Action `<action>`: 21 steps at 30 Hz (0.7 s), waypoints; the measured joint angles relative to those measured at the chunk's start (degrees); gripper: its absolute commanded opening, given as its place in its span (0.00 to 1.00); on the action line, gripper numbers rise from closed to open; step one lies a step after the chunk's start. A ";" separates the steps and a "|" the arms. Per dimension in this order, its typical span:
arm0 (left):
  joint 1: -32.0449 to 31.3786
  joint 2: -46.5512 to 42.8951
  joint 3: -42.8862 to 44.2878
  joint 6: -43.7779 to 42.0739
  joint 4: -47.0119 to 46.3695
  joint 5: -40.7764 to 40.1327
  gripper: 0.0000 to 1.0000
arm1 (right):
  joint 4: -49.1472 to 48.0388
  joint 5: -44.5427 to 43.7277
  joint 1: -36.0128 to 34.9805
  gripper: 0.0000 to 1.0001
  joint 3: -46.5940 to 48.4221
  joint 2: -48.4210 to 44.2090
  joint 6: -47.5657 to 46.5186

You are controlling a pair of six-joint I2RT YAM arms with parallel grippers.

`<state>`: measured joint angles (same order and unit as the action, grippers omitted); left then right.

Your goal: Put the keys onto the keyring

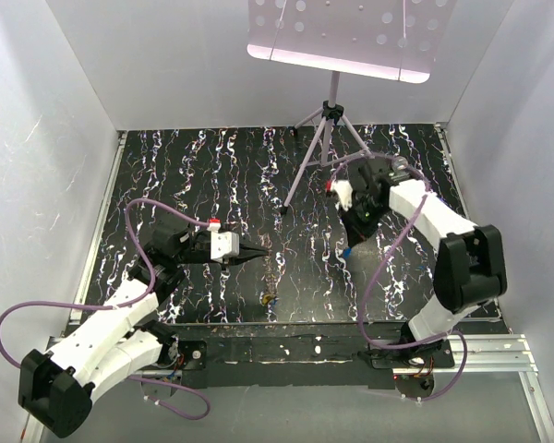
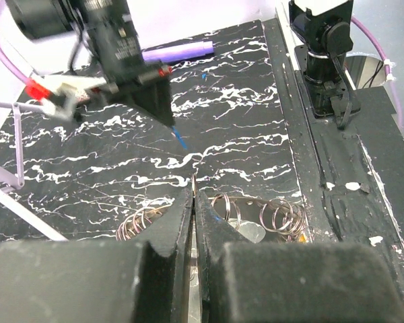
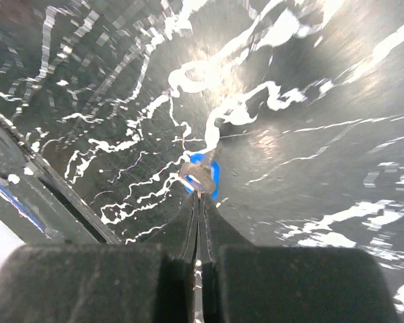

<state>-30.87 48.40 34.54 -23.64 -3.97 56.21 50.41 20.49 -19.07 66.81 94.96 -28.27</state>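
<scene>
Hard to make out: grey-bronze coiled metal keyring [image 2: 230,210], wire loops showing either side of the left hand [image 2: 194,195] and partly hidden behind its black fingers. The loops are caught by the fingers.

Left hand: fingers pressed together, with a thin bright sliver at the tip that cannot be identified.

Small yellowish item [image 1: 266,298] hanging from the keyring, above the black white-veined marbled bench [image 1: 212,166]: too small to name.

Right hand [image 3: 199,198]: fingers closed, pinching a small blue-headed metal key [image 3: 203,176], whose head sticks out just past the fingertips, low over the bench.

Left wrist view: the key hangs beyond the keyring loops and apart from them.

Surroundings: purple pen-like stick [image 2: 178,50] on the far bench; thin-legged tripod stand [image 1: 321,138] on the far part of the bench.
</scene>
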 measured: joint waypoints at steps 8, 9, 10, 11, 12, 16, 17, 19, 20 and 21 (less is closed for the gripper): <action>0.00 3.89 4.20 3.85 -7.41 0.46 0.00 | 15.89 9.90 1.05 0.01 23.26 -8.07 -18.29; 0.00 4.76 5.49 4.15 -8.63 0.59 0.00 | 17.79 11.63 1.05 0.01 26.14 -8.17 -20.28; 0.00 5.70 6.86 4.42 -10.32 0.83 0.00 | 19.06 13.29 1.05 0.01 28.89 -8.31 -22.05; 0.00 6.51 7.91 4.72 -11.96 1.07 0.00 | 19.89 14.56 0.94 0.01 30.97 -8.66 -23.45; 0.00 7.10 8.59 4.90 -13.38 1.29 0.00 | 20.26 15.45 0.81 0.01 31.98 -9.20 -24.50; 0.00 9.40 9.18 7.28 -19.96 2.58 0.00 | 21.73 17.62 -0.76 0.01 28.92 -15.41 -27.17; 0.00 9.94 8.98 8.41 -22.01 2.99 0.00 | 21.92 17.94 -1.62 0.01 26.27 -17.97 -27.61; 0.00 10.38 8.44 10.43 -25.40 3.58 0.00 | 23.02 18.45 -3.63 0.01 20.98 -22.71 -28.04; 0.00 10.38 7.98 11.30 -27.04 3.96 0.00 | 23.32 18.69 -4.85 0.01 18.05 -25.03 -28.28; 0.00 10.36 7.67 11.98 -28.33 4.37 0.00 | 20.63 21.51 -6.23 0.01 14.21 -27.63 -27.71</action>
<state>-30.87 58.76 42.22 -11.66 -32.29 60.58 71.05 42.00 -25.30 81.01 67.33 -55.99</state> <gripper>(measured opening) 0.013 0.023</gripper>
